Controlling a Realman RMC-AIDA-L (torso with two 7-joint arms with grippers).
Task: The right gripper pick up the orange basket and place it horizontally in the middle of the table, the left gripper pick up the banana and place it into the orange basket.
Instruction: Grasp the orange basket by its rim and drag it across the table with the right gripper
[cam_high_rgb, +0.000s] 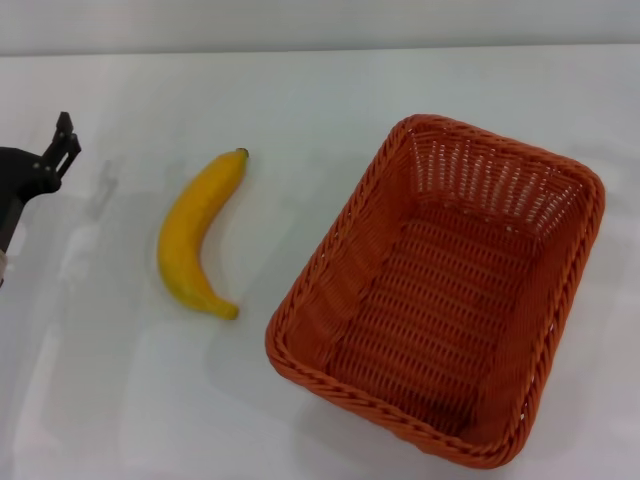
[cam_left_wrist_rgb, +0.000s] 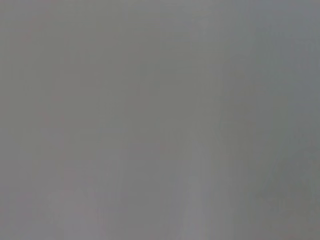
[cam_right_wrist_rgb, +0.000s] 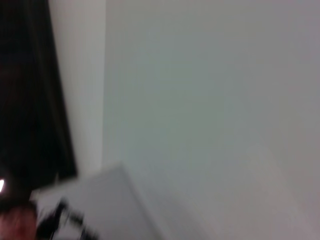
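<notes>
The orange basket (cam_high_rgb: 440, 290) stands on the white table (cam_high_rgb: 300, 90) at the right, set at a slant, with nothing inside it. Left of it lies the banana (cam_high_rgb: 195, 235), its dark stem tip pointing away from me. My left gripper (cam_high_rgb: 62, 145) pokes in at the left edge of the head view, well to the left of the banana and holding nothing. My right gripper is out of view. The left wrist view is a blank grey surface. The right wrist view holds mostly pale surfaces and a dark strip.
Bare tabletop lies between the banana and the left gripper, and along the far side behind the basket. The table's far edge (cam_high_rgb: 320, 50) meets a pale wall.
</notes>
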